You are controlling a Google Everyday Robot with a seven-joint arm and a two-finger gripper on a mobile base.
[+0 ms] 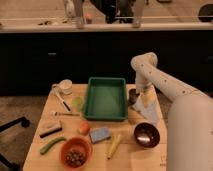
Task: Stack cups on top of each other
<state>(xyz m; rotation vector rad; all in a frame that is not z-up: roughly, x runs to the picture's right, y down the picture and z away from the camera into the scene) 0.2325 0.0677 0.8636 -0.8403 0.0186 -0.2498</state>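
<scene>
Two cups are sitting well apart on the bench (pixel 127 159). Dark grey cup (pixel 133 96) is standing just off the right edge of the green tray (pixel 105 118). Pale green cup (pixel 77 103) is sitting on the tray's left side, nr the white mug (pixel 65 86). Gripper (pixel 145 102) is hanging just right of the grey cup, jaws spread w/ nothing pinched. The grey cup is standing beside the jaws, not between them.

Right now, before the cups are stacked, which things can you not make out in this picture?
Dark cup, camera view: the pincer, low beside the green tray's right wall, covers part of it; contact is unclear.
Orange bowl: its contents are too small to name.
Robot body: cut off by the right and bottom edges.
</scene>
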